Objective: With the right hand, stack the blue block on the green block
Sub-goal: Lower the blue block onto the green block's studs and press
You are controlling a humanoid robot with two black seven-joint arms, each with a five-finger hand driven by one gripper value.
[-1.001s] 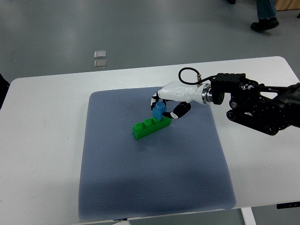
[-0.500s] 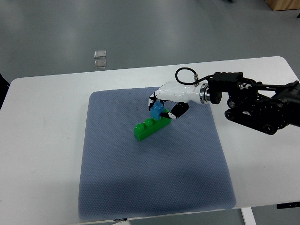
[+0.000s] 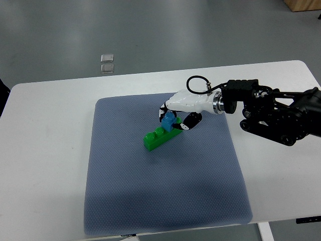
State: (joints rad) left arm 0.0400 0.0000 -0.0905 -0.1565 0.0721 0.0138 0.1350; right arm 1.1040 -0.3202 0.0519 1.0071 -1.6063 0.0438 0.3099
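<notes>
My right robot hand [image 3: 176, 114] reaches in from the right and its fingers [image 3: 186, 121] are curled around the blue block [image 3: 168, 120]. I hold this block on the right end of the green block [image 3: 160, 136], touching its top. The green block lies at an angle on the grey mat [image 3: 160, 191], which covers the white bench [image 3: 45, 160].

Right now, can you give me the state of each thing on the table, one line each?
Right hand: fingers closed around the blue block.
Blue block: held, sitting at the right end of the green block, tilted.
Green block: flat on the mat, lying diagonally.
Grey mat: spread flat on the white table.
Left hand: not in view.
</notes>
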